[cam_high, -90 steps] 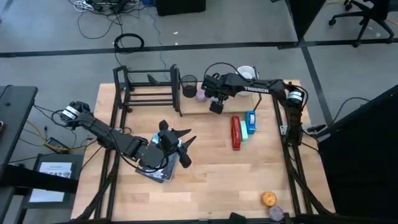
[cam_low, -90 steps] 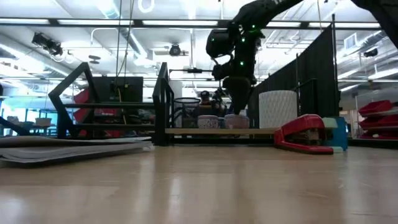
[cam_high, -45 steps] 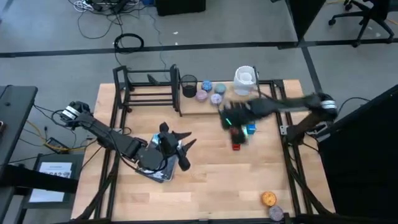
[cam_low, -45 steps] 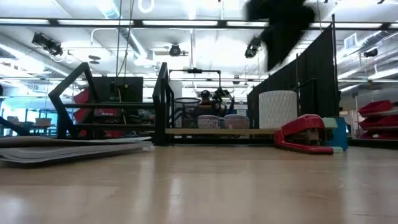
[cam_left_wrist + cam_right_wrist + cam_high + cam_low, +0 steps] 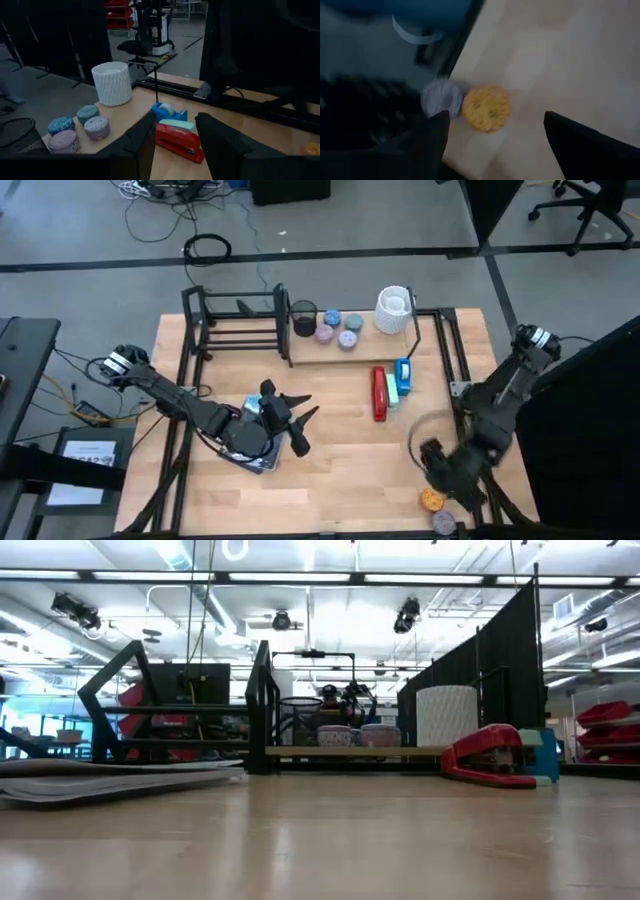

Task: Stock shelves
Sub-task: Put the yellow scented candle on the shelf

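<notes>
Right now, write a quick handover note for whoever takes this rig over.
Left claw: open, empty, over the papers at the table's front left.
Right claw: open, empty, above the yellow tin and grey tin at the front right corner.
Done: four small tins, mesh cup and white cup are on the shelves.
Left: the two corner tins, red stapler, tape dispenser, papers.

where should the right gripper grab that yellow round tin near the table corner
Across the rim of the yellow round tin, straight down from above: it lies flat, low and disc-shaped. The grey tin touches one side, so place the open right gripper fingers on the two free sides.
</notes>
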Tool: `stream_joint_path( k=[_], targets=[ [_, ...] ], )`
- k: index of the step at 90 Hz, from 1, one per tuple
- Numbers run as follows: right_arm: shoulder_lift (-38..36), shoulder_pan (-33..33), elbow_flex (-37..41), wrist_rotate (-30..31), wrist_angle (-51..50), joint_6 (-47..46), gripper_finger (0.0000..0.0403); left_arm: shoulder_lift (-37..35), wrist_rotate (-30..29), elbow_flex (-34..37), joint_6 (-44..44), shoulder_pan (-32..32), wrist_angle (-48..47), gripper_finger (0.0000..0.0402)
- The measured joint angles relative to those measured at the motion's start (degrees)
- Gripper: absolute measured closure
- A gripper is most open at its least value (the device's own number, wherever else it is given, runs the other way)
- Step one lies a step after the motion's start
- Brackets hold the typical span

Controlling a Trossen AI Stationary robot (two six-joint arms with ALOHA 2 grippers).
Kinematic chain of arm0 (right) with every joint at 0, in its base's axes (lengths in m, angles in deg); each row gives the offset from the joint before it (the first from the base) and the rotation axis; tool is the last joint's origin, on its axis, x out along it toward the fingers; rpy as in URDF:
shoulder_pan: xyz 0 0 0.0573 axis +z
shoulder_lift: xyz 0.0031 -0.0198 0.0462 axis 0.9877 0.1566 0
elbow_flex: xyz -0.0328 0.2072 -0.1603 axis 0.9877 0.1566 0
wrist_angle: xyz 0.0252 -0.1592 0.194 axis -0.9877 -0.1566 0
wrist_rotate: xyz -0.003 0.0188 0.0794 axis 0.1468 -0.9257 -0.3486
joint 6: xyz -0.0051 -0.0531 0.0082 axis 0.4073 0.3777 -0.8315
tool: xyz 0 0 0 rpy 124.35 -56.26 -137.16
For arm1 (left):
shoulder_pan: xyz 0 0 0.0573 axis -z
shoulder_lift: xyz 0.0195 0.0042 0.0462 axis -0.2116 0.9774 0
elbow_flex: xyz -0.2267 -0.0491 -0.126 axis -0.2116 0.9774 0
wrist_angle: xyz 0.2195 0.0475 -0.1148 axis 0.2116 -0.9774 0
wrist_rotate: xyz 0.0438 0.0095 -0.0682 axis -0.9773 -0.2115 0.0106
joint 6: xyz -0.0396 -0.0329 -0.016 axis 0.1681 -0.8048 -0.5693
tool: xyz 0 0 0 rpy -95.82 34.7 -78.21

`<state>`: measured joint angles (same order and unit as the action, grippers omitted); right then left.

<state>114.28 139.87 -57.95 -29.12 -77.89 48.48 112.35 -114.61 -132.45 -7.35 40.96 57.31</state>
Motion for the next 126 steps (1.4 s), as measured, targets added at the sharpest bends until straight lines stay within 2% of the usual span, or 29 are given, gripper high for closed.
stream_joint_path(
  k=[10, 23, 40, 60, 88, 97, 104, 118, 126],
  targets=[
    [4.83, 3.49, 0.0, 1.82, -0.01, 8.26, 0.011, 0.0, 0.0, 0.0, 0.29, -0.56, 0.56, 0.0275],
    [10.18, 4.86, 0.0, 2.72, 0.16, 23.3, 0.011, 0.0, 0.0, 0.0, 1.4, -1.02, 0.57, 0.0275],
    [14.52, 4.87, -0.01, 10.55, 0.45, 35.99, 0.011, 0.0, 0.02, 0.0, 1.71, -1.27, 0.67, 0.0275],
    [15.73, 4.76, 1.22, 10.93, 5.19, 38.0, 0.011, 0.0, 0.02, 0.0, 1.71, -1.3, 0.41, 0.0275],
    [15.29, 4.76, -1.33, 13.5, 2.96, 37.69, 0.0112, -0.02, 1.33, 0.0, 1.67, -1.32, 0.34, 0.0275],
    [14.65, 4.76, -3.45, 13.54, 0.44, 33.9, 0.0113, -0.02, 1.57, 0.0, 0.85, -1.32, 0.34, 0.0275],
    [14.04, 4.76, -5.52, 14.84, -1.84, 25.53, 0.0112, -0.02, 1.84, 0.0, -0.01, -1.27, 0.34, 0.0275],
    [13.59, 2.12, -8.24, 15.09, -2.98, -4.83, 0.0109, -0.02, 5.35, 0.0, -0.26, -1.24, 0.66, 0.0275],
    [13.72, -0.7, -8.34, 11.41, -3.32, -25.21, 0.0106, -0.02, 6.45, 0.0, -0.25, -1.22, 0.79, 0.0275]
  ],
)
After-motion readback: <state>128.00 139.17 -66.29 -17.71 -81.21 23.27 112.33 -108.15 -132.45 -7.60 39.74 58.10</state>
